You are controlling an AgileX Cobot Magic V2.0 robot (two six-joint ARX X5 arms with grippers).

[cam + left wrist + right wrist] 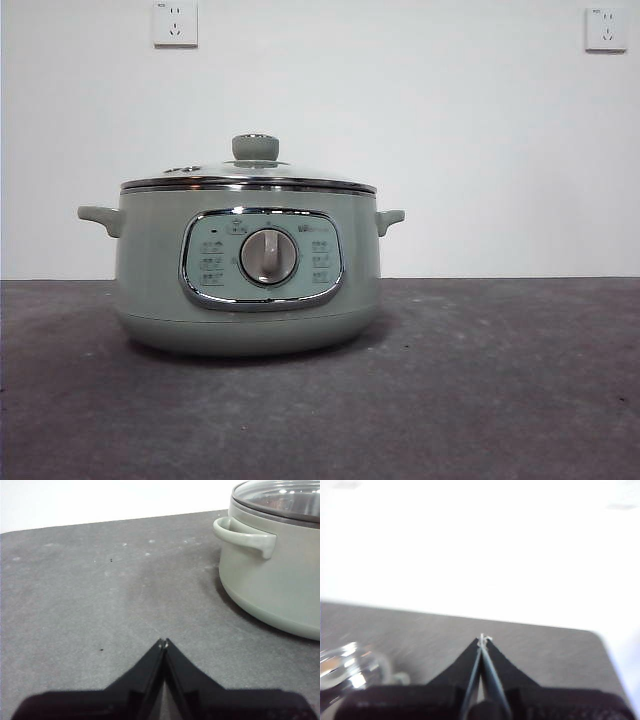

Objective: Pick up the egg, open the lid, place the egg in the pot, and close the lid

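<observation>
The sage-green pot (pixel 248 270) stands on the dark table, its control panel and round dial (pixel 268 256) facing the front view. The glass lid (pixel 248 178) with its green knob (pixel 255 147) sits shut on the pot. No egg shows in any view. My left gripper (pixel 163 642) is shut and empty, low over the table beside the pot (pixel 272 570), apart from its side handle (pixel 243 534). My right gripper (pixel 482 639) is shut and empty above the table; the lid's glass edge (pixel 342 667) shows blurred at the side. Neither gripper shows in the front view.
The dark grey table (pixel 480 380) stretches around the pot. A white wall with two sockets (pixel 175 22) stands behind. The table's far edge and a corner (pixel 592 632) show in the right wrist view.
</observation>
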